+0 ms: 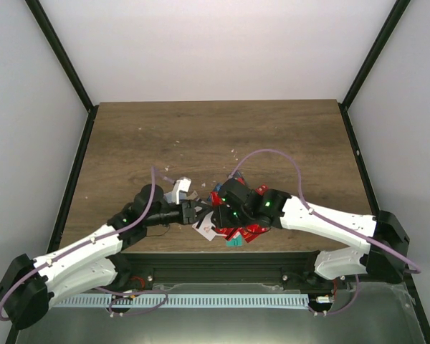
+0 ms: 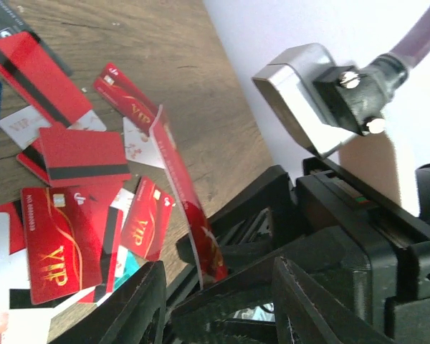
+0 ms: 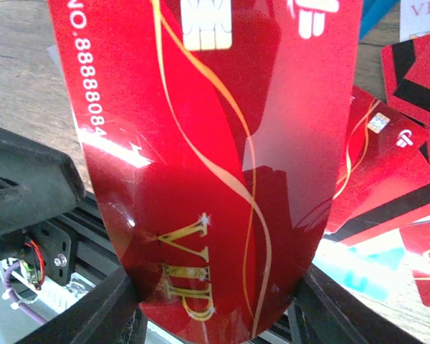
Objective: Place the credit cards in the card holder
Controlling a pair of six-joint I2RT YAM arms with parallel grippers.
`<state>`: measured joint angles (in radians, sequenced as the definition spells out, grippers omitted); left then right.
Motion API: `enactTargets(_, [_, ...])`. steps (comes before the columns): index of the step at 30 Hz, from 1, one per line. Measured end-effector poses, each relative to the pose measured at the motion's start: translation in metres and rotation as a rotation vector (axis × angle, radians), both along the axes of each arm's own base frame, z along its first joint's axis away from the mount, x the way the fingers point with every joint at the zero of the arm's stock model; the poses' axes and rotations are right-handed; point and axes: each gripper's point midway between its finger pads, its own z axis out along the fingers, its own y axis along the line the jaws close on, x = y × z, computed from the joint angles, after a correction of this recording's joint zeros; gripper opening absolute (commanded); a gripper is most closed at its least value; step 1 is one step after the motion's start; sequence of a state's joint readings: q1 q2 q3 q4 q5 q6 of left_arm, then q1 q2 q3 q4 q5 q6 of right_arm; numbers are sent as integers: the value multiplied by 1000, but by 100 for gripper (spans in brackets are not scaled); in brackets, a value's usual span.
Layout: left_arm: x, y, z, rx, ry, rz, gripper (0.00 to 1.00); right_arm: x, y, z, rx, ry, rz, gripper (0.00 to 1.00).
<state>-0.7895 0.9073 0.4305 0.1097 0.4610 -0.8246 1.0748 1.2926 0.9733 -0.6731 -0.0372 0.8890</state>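
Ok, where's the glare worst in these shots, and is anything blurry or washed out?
Right wrist view: the red VIP card in the right gripper fills the frame, white glare spots on its glossy face, cards behind it soft. Left wrist view: the white wall is blown out, the left gripper dark. Top view: even light, no hard shadows on the table.

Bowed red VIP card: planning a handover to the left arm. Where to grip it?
Likely the free chip end of the red plastic VIP card, pinching its flat faces from beyond that end: the right end effector squeezes the long edges at the VIP end, bowing it.
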Motion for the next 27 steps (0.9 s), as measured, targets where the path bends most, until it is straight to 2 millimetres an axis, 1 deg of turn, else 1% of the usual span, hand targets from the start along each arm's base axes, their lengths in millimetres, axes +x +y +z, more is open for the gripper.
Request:
enactTargets(3, [0,-1,7,-26,-9,-6,40,1,4,3,20,-5,8,52])
enactTargets(7, [2,-1,9,-35,-12,1,35,0,7,5,36,-4,20,52])
enactTargets(18, [10,2,5,-44,0,40,26,-1,14,13,83,-9,34,52])
enactTargets(21, [11,1,4,-46,5,36,20,0,16,15,93,-12,38,52])
enactTargets(23, [11,-1,1,-43,14,31,11,-1,18,16,98,-12,43,52])
enactTargets(27, [11,-4,1,-54,20,20,6,-1,17,14,94,-9,43,52])
